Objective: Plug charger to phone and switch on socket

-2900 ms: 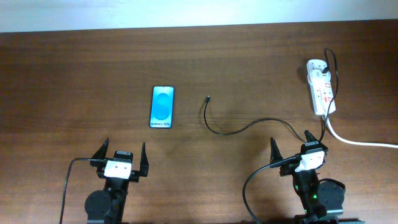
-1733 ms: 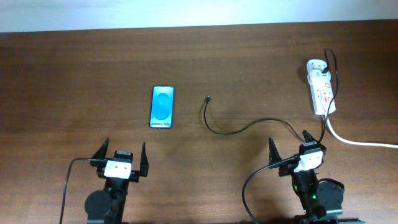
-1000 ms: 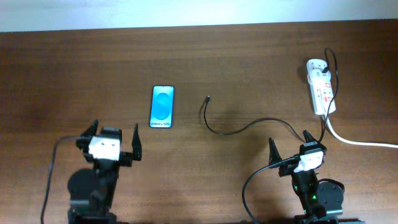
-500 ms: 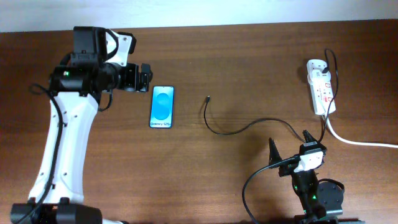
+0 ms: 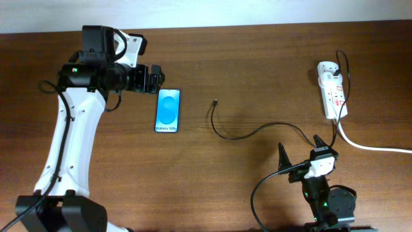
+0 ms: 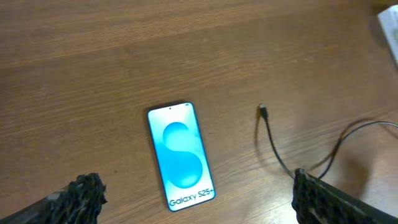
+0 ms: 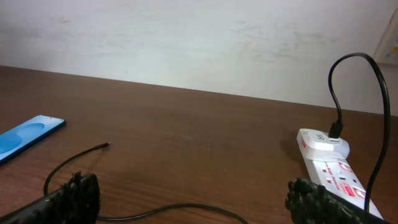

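Note:
The phone (image 5: 168,110) lies flat, left of the table's centre, blue screen up. It also shows in the left wrist view (image 6: 180,155) and the right wrist view (image 7: 25,135). The charger (image 5: 222,131), a thin black cable, has its tip (image 6: 261,111) free on the wood right of the phone and curls right toward the socket (image 5: 333,90). The cable is plugged in at the far end of the socket (image 7: 329,165). My left gripper (image 5: 153,78) is open and empty, above the phone's far left corner (image 6: 194,182). My right gripper (image 5: 299,151) is open and empty at the front right (image 7: 194,186).
The socket's thick white cord (image 5: 373,147) runs off to the right edge. A pale wall (image 7: 186,37) stands behind the table's far edge. Bare wood lies between the phone and the cable tip.
My left arm has risen from its rest at the front left and reached out over the table to the phone, edging right in the last half second. The right arm has not moved.

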